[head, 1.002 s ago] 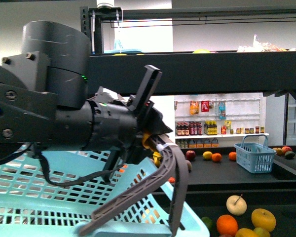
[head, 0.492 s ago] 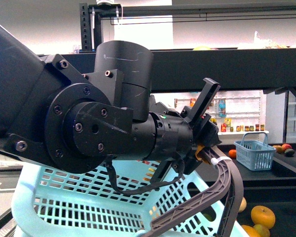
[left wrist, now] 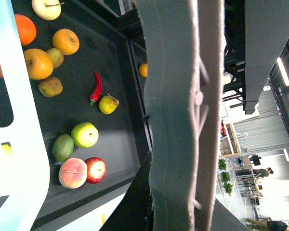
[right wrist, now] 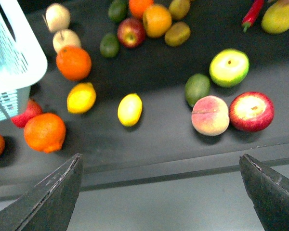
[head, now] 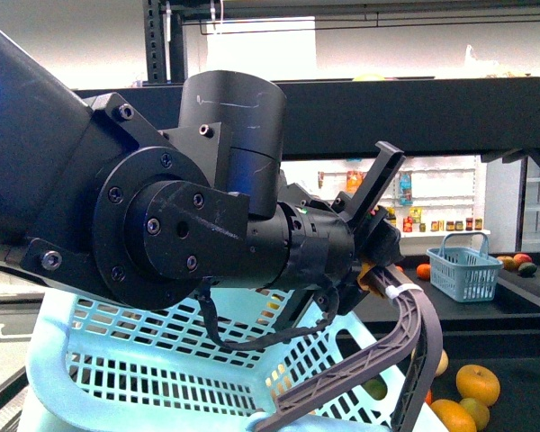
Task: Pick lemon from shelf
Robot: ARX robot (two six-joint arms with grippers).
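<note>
Filling the front view from 9 o'clock to centre, the left arm (head: 162, 225) points toward 4 o'clock. Left end effector (head: 342, 409): two dark fingers (head: 418, 333) closed, the basket's grey-brown handle between them. Pale blue basket (head: 162, 360) sits just under the arm at 6 to 7 o'clock. Right end effector (right wrist: 160, 161) spread wide, dark fingertips (right wrist: 53, 192) well apart, empty, hanging above the shelf (right wrist: 159, 139) tray. Lemon (right wrist: 130, 109) lies on that dark tray between a yellow-orange fruit (right wrist: 81, 97) and a green fruit (right wrist: 197, 88), touching neither. Peach (right wrist: 210, 115) and red apple (right wrist: 251, 111) just beside each other. Far off at 3 o'clock in the front view: small blue basket (head: 465, 265).
</note>
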